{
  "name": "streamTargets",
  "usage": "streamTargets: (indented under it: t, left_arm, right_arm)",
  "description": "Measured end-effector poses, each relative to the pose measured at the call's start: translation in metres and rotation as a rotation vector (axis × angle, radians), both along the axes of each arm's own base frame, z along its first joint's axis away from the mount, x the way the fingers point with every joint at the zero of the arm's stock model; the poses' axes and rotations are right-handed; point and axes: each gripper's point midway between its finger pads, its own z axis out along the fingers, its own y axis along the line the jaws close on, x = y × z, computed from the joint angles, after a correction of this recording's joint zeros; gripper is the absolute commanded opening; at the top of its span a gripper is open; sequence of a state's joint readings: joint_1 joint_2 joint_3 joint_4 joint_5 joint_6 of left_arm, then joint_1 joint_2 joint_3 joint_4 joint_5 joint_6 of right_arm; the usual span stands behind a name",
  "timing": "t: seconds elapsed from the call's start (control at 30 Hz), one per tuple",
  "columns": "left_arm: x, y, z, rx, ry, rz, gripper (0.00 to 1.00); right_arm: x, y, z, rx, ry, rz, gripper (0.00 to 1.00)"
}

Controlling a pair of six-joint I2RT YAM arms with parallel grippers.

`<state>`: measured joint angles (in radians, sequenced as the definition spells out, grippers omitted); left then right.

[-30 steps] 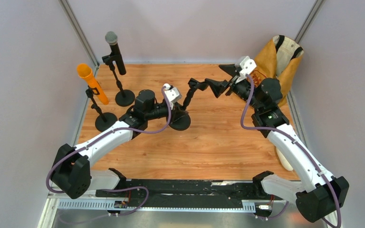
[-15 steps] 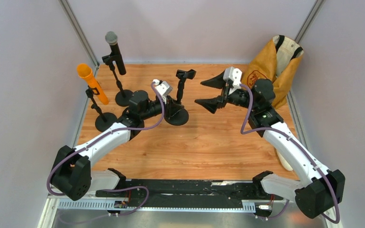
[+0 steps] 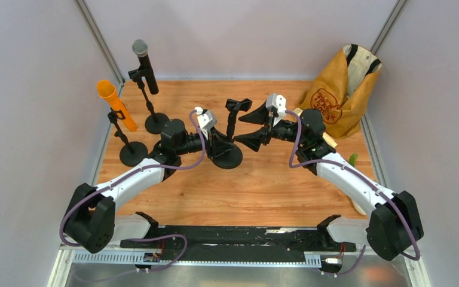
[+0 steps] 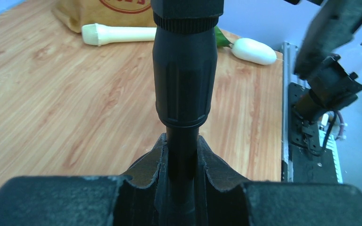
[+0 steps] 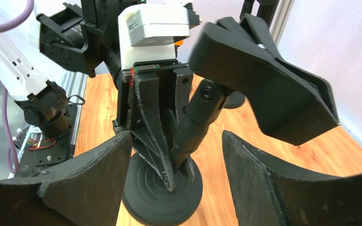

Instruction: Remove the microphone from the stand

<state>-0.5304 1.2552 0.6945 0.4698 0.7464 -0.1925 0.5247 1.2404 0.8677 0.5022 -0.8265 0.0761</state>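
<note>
Left gripper (image 3: 213,139) was clamped on the pole of the middle stand (image 3: 228,156). Right gripper (image 3: 239,131) hung just beside that pole, jaws apart. Black mic (image 3: 144,63) and orange mic (image 3: 115,103) sat on other stands (image 3: 132,153) at left rear.

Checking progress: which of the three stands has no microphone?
The stand gripped by the left gripper, its clip bare. The two at far left hold an orange mic and a black mic.

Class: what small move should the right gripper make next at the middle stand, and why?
Probably ease the right gripper forward and close on the stand pole: it shows between the open fingers, below the empty clip, while the left gripper clamps it lower.
</note>
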Motion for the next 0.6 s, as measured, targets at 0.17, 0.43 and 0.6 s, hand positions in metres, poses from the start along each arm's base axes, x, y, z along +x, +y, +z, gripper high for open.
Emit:
streamTargets:
  t: [0.17, 0.43, 0.6]
  left_arm:
    - [-0.01, -0.002, 0.001, -0.021, -0.004, -0.052, 0.0]
    - [-0.015, -0.004, 0.007, -0.042, -0.022, -0.089, 0.0]
    - [-0.017, -0.005, 0.009, -0.045, -0.027, -0.096, 0.0]
  right_arm:
    - [0.005, 0.007, -0.006, 0.029, 0.04, -0.01, 0.7]
    - [-0.001, 0.024, -0.015, 0.035, 0.076, 0.024, 0.48]
    - [-0.002, 0.027, -0.017, 0.037, 0.09, 0.032, 0.21]
